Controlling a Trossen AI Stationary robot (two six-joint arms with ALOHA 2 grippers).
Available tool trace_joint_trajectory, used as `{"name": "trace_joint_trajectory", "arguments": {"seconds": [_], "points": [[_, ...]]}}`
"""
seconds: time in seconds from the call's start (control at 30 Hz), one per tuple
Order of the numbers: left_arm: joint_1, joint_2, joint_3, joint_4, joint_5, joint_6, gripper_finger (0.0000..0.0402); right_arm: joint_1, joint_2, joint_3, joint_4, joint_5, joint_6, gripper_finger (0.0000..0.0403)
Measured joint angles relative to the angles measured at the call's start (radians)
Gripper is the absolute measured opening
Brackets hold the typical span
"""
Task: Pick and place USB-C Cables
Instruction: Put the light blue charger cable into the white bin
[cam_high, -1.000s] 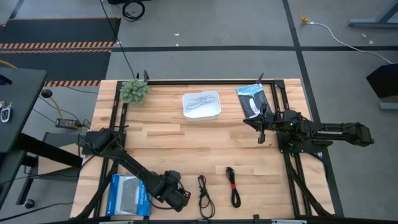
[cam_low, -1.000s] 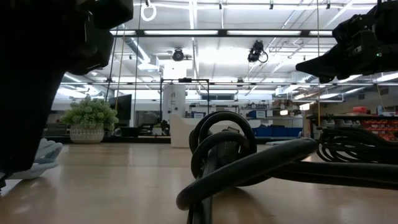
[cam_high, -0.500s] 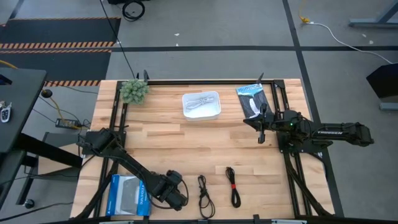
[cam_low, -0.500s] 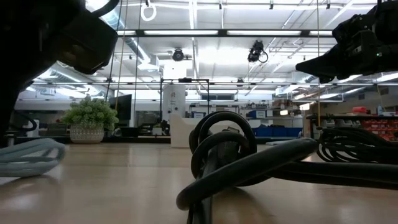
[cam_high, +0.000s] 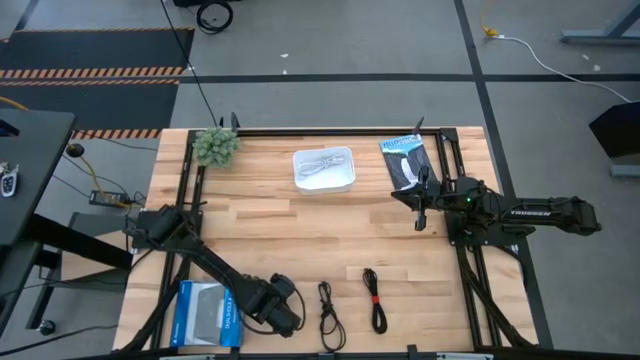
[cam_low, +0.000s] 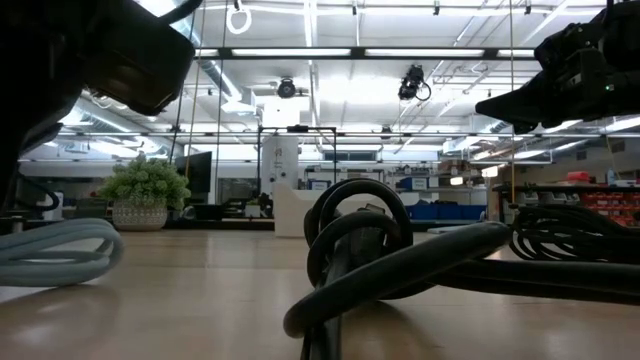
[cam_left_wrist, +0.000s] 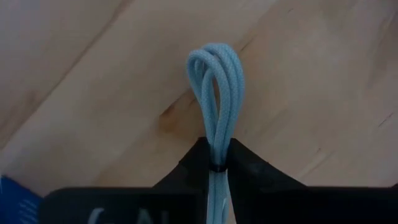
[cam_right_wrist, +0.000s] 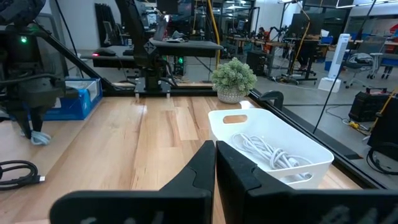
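A pale grey USB-C cable (cam_left_wrist: 214, 81), bundled into a long loop, lies near the table's front edge beside the blue box (cam_high: 205, 312). My left gripper (cam_left_wrist: 216, 163) is shut on it and shows in the high view (cam_high: 288, 320). To its right lie a black cable (cam_high: 328, 312) and a black cable with a red band (cam_high: 375, 298). A white cable (cam_right_wrist: 267, 149) lies in the white tray (cam_high: 323, 185) at the back. My right gripper (cam_right_wrist: 214, 152) hangs shut and empty over the table's right part (cam_high: 420, 218). My left gripper pinches the pale grey cable's bundled strands (cam_left_wrist: 216, 149) between its two fingers, where a thin dark tie goes round them. The fingers come from above, pointing down. The loop end (cam_left_wrist: 214, 62) sticks out past the fingertips, low over the wood (cam_low: 60, 255). It is not lifted clear.
A small potted plant (cam_high: 216, 145) stands at the back left. A black-and-white packet (cam_high: 405, 160) lies at the back right. Bare wood stretches across the table's middle between the tray and the front cables.
My left gripper has shut on the pale grey cable near the front edge. In the low view its dark bulk has drawn aside, and the cable's loop, half hidden before, now shows more fully. My right arm has kept still.
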Motion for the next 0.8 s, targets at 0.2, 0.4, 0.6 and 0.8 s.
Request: {"name": "trace_joint_trajectory", "arguments": {"seconds": [0.2,0.4,0.6,0.8], "points": [[0.024,-0.018,-0.003,0.004,0.061,0.117,0.0039,0.0,0.0,0.0,0.0,0.0,0.0,0.002],[0.053,-0.065,-0.003,0.007,0.113,0.248,0.0039,0.0,0.0,0.0,0.0,0.0,0.0,0.002],[0.087,-0.122,-0.003,0.0,0.154,0.313,0.0039,0.0,0.0,0.0,0.0,0.0,0.0,0.002],[0.123,-0.205,-0.003,-0.014,0.14,0.342,0.0039,0.0,0.0,0.0,0.0,0.0,0.0,0.002]]}}
